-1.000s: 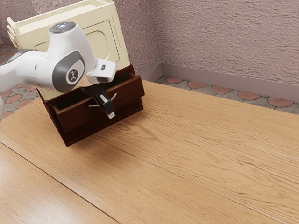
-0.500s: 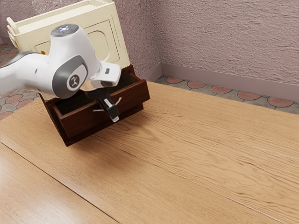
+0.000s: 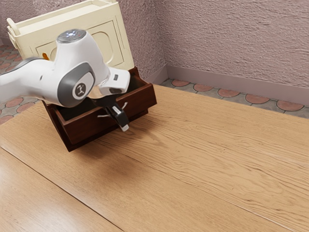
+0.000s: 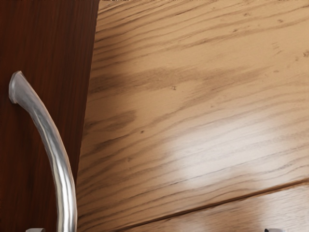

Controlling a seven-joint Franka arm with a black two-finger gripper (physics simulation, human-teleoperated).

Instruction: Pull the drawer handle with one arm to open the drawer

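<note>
We see a curved metal handle (image 4: 54, 150) on the dark wooden drawer front (image 4: 55, 43). Beside this front is the grained tabletop (image 4: 193, 92), with a dark seam. Our gripper (image 3: 124, 126) has its fingertips apart, the handle being between them.

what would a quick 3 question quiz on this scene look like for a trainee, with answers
1. True or false: the drawer is fully shut.
2. Multiple choice: what shape is the handle?
A) round knob
B) curved bar
C) flat square
3. Short answer: does the gripper stand open or shut at the handle?

Key: 1 false; 2 B; 3 open
</note>
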